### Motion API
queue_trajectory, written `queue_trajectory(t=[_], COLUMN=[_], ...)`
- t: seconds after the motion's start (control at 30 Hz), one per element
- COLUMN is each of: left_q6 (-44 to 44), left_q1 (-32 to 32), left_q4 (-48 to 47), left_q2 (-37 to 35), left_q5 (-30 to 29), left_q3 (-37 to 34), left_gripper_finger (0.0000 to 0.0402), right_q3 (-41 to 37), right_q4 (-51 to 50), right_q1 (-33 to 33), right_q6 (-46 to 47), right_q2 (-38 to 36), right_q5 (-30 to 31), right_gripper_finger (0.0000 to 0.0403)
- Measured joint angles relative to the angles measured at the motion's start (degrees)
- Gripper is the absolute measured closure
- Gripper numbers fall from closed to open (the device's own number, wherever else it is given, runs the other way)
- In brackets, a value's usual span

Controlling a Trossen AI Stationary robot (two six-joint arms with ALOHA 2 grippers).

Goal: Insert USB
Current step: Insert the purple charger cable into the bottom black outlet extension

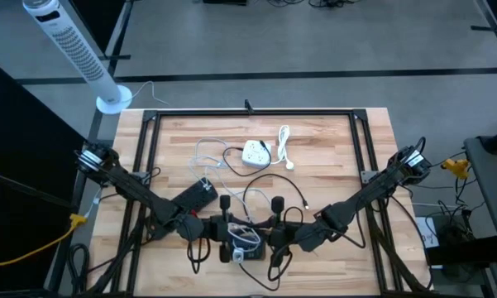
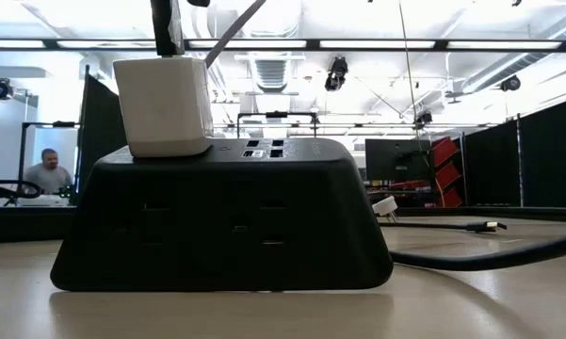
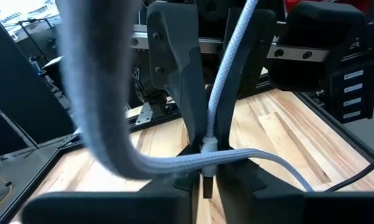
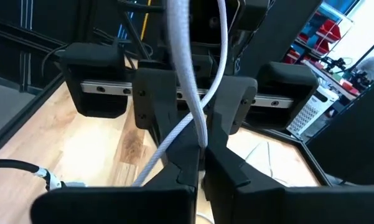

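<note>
My left pincer (image 3: pixel 202 180) and right pincer (image 4: pixel 202 165) meet low in the centre of the high view, both pinching the white braided USB cable (image 3: pixel 236 155). The black power strip (image 2: pixel 226 221) fills the low view, a white charger (image 2: pixel 163 104) plugged on top.

Cables (image 1: pixel 256 194) and white adapter (image 1: pixel 255 153) clutter mid-table; side boards bare

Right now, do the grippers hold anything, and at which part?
Both pinch the white cable. The left gripper is shut on it at the plug collar; the right gripper is shut on the cord itself.
</note>
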Motion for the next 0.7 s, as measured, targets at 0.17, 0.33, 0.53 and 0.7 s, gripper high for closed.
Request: queue_trajectory(t=[0.17, 0.33, 0.53, 0.7], left_q6=[-1.16, -1.95, -7.56, -17.42], left_q1=[0.0, -0.11, -0.74, -1.15], left_q4=[-0.22, -4.6, -18.3, -29.82], left_q2=[0.0, -0.22, -1.9, -2.69], left_q5=[-0.01, 0.03, 2.19, 9.27], left_q3=[-0.02, -0.02, 1.83, 4.26], left_gripper_finger=[0.0319, 0.0293, 0.0272, 0.0265], right_q3=[0.0, 0.0, 0.0, 0.02], right_q4=[0.14, 0.16, -1.64, -2.97], right_q1=[0.04, 0.52, 0.15, -0.22], right_q6=[-0.67, -2.36, -2.86, -2.75], right_q2=[-0.13, -0.84, -1.31, -1.35], right_q5=[-0.02, -0.63, -14.88, -20.95], right_gripper_finger=[0.0403, 0.0402, 0.0402, 0.0402])
